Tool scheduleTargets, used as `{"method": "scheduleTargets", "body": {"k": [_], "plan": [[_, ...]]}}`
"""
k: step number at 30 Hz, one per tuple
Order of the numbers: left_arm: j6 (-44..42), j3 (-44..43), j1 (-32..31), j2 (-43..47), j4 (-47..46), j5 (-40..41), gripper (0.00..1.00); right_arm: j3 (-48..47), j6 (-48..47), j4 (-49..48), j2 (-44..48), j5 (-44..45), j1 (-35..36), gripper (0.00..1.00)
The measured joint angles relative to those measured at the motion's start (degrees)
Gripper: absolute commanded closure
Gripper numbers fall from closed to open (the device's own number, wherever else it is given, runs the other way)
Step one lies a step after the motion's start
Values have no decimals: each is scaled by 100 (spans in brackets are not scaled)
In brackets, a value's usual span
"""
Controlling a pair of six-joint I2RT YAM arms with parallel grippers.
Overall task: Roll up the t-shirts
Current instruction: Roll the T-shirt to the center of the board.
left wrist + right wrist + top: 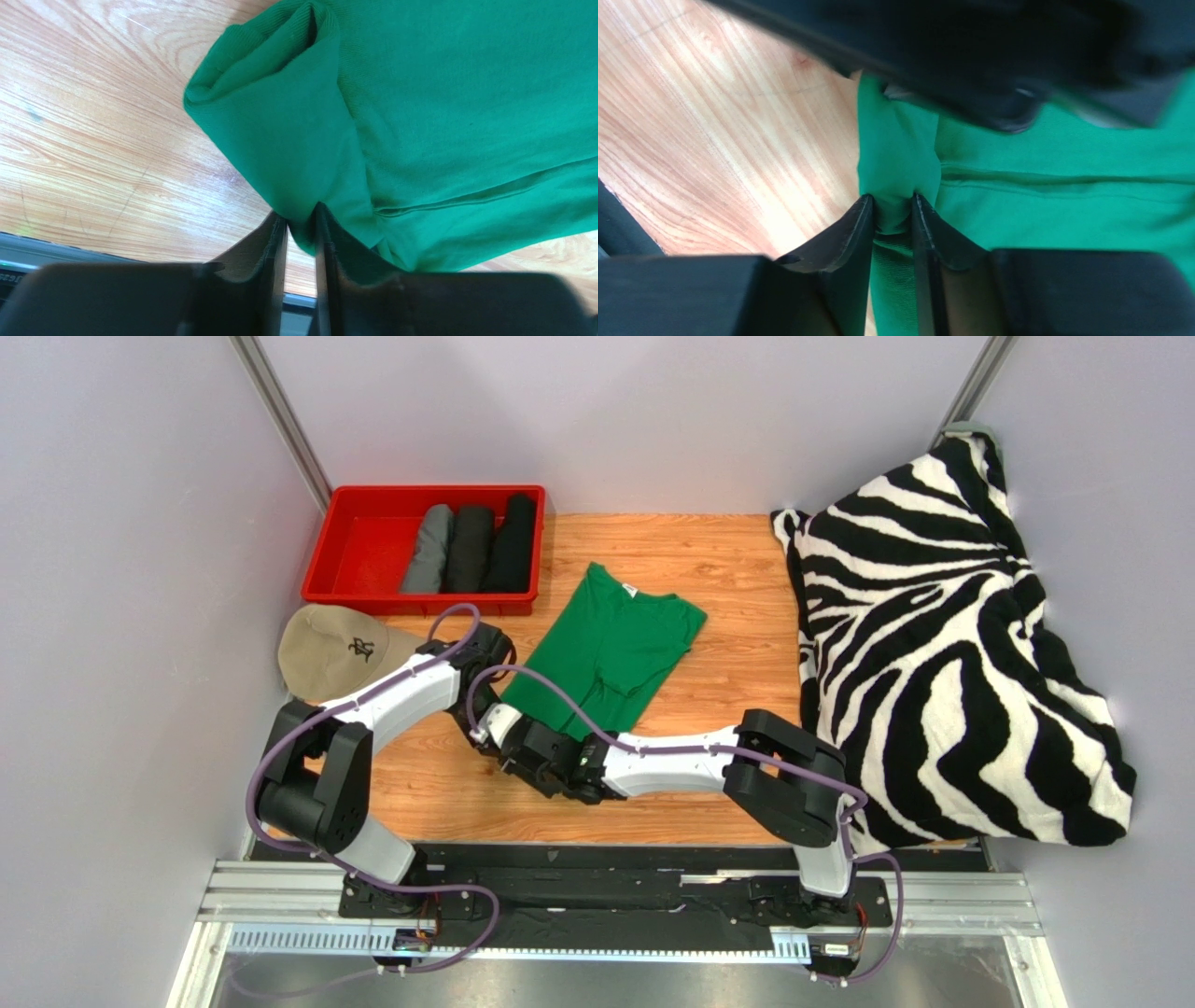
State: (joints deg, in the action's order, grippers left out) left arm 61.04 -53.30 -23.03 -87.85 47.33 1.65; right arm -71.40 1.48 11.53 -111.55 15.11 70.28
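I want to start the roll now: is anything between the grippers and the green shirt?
Nothing visible. The left gripper and the right gripper each pinch the green shirt at its near hem, with cloth between the fingers.

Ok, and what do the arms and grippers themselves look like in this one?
Both the left arm and right arm have white link shells between bulky black joint housings, with a thin purple cable looping along each. The left gripper and right gripper are matte black, with flat fingers tapering to wedge tips. No markings show.
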Motion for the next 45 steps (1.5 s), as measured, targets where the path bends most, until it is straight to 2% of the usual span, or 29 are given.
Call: {"method": "scheduleTargets", "body": {"k": [6,9,13,17,22,34,45], "plan": [[-238,35,219,295,-57,-179,45,170,522,-339,74,-1569,-785,75],[-358,35,267,634,-140,-267,44,284,1008,-577,55,-2610,-1305,75],[-372,188,275,1102,-402,-369,44,374,1539,-874,-83,-3515,-1884,75],[-326,745,278,1547,-903,-509,42,483,2094,-1287,-278,-4395,-2277,75],[-201,1482,278,1635,-1768,-752,39,553,2634,-1714,-525,-5136,-2573,75],[46,2103,275,1620,-3399,-769,38,579,3049,-1939,-660,-5525,-2726,75],[275,2092,271,1305,-3281,-334,46,577,3182,-2009,-721,-5604,-2745,75]]}}
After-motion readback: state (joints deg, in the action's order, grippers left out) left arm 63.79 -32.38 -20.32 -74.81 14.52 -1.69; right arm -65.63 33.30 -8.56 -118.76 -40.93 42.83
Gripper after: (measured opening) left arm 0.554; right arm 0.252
